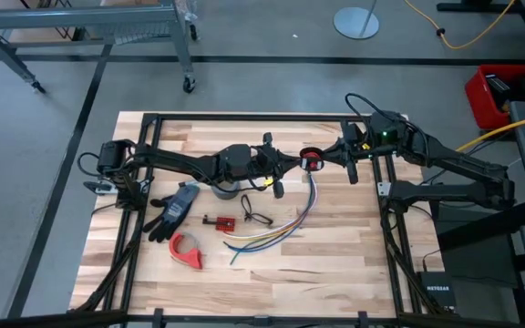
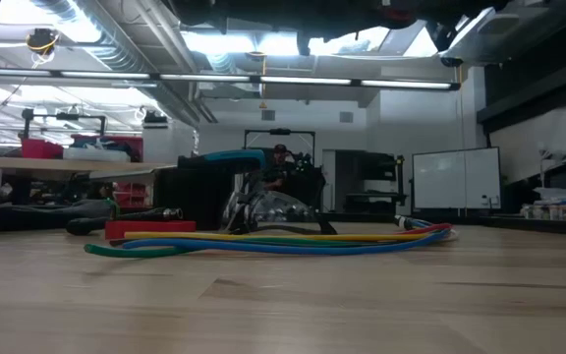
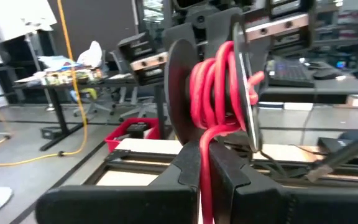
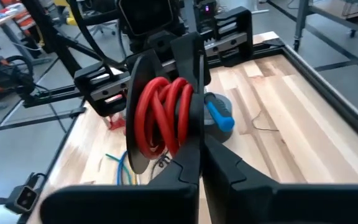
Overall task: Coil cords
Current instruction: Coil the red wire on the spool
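— So where does the thin red wire coil point(image 1: 312, 160) sit?

— Up above the wooden desk point(image 1: 335, 264), between the two arms. The left pincer point(image 3: 205, 163) is closed on a strand running out of the coil, and the right pincer point(image 4: 199, 163) is closed on the coil itself; both touch it.

— Its axis?

— Loops stand on edge, with the winding axis roughly across the line between the arms.

— Count?

— One red coil, two pincers, one bundle of multicoloured wires point(image 1: 272, 232) lying below.

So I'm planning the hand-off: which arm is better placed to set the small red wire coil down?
Probably the right: the right gripper is shut on the red wire coil, while the left gripper is shut only on its trailing strand.
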Available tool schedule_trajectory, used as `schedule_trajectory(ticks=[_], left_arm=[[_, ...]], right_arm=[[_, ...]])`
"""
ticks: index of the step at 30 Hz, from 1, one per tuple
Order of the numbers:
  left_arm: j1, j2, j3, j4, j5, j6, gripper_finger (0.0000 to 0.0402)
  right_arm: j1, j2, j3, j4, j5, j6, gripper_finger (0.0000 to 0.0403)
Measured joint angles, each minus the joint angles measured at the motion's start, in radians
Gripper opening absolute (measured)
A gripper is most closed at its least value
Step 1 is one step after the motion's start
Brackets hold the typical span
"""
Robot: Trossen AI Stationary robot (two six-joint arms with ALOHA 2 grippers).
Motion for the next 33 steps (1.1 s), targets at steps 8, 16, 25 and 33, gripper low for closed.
schedule_trajectory(ticks=[8, 16, 25, 33], left_arm=[[-0.008, 0.0, 0.0, 0.006, 0.011, -0.026, 0.0025], [-0.013, 0.001, -0.001, 0.029, 0.027, -0.023, 0.0062], [-0.013, 0.002, -0.001, 0.031, 0.033, -0.033, 0.0103], [-0.016, 0.002, -0.001, 0.011, 0.02, -0.149, 0.0095]], right_arm=[[0.0, 0.0, 0.0, 0.001, -0.036, -0.007, 0.0006], [0.0, 0.0, 0.001, 0.003, -0.069, -0.027, 0.0004], [0.0, 0.0, 0.002, -0.001, -0.103, -0.027, 0.0003], [0.0, 0.001, 0.002, -0.008, -0.081, -0.026, 0.0002]])
